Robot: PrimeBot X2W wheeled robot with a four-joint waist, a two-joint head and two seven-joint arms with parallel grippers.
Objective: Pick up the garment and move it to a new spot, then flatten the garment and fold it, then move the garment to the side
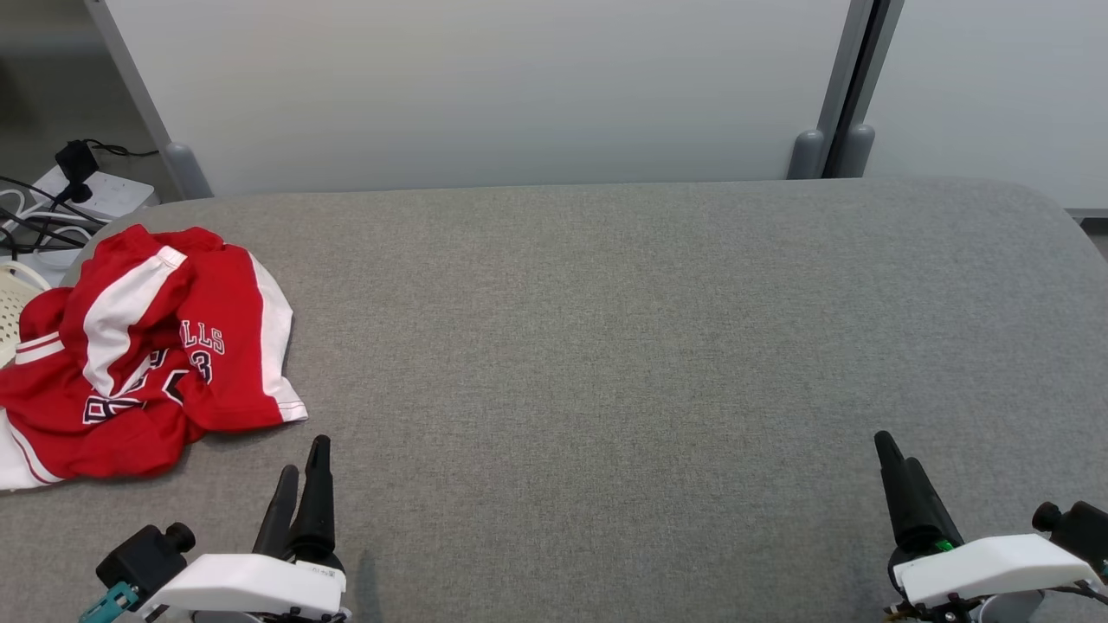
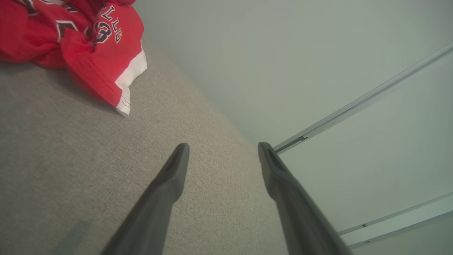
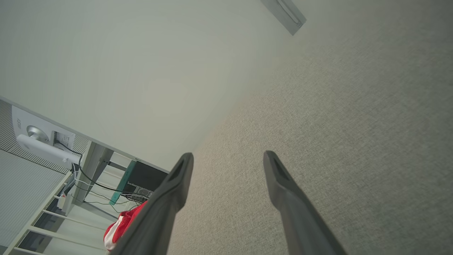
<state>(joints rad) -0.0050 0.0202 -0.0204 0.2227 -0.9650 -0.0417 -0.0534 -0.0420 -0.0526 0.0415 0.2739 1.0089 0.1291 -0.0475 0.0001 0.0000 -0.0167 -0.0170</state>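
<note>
— Checking from my end outward: the left gripper (image 1: 305, 457) sits low at the near edge, fingers spread apart and holding nothing. The right gripper (image 1: 896, 450) is the same, well across on the other side.

— And the garment?

— It's a red basketball garment (image 1: 147, 346), crumpled in a heap at the left end of the grey fabric tabletop (image 1: 606, 346), just beyond my left fingers. I cannot tell whether it's a shirt or shorts.

— How will it behave?

— Light, limp, thin sports cloth by the look. I expect it to sag and slide, so a shallow pinch could slip. I'd take the white-trimmed hem corner (image 1: 290, 407) nearest the left gripper, where the cloth seems to lie flattest.

— Anything behind it?

— A white basket (image 1: 13, 303) and a power strip (image 1: 95, 195) sit off the far left corner. Trailing cloth might snag there.
</note>
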